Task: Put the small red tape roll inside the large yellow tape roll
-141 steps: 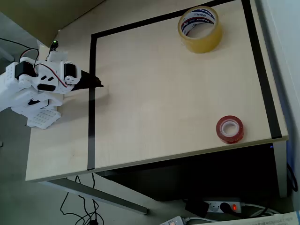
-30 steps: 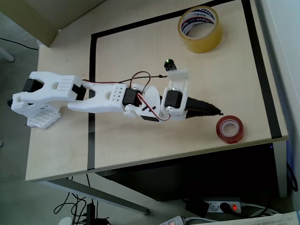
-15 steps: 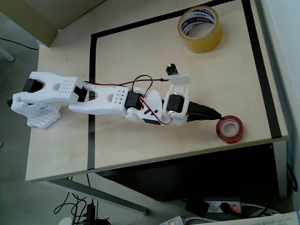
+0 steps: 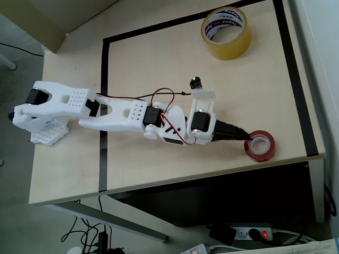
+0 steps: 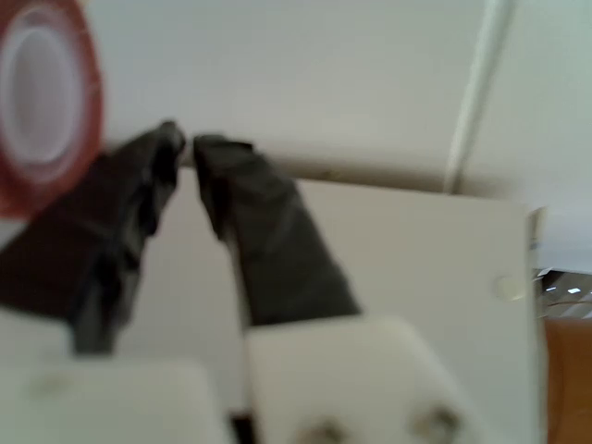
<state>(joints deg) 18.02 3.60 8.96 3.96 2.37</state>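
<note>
Your white arm [image 4: 127,112] reached across the table [image 4: 159,174], its dark end effector [image 4: 241,135] lying at the rim of the small red tape roll [image 4: 260,145], apparently touching it. The large yellow tape roll [image 4: 226,33] stood well beyond the end effector, near the table's far edge inside the black border line [image 4: 103,111].

Items counted: 2 tape rolls, being 1 small red tape roll [image 4: 260,145] and 1 large yellow tape roll [image 4: 226,32], on 1 table [image 4: 159,63]; 1 white arm [image 4: 127,112] with 1 pincer [image 4: 242,135] of 2 dark fingers [image 5: 268,240]; 1 power strip [image 4: 253,232] on the floor.
</note>
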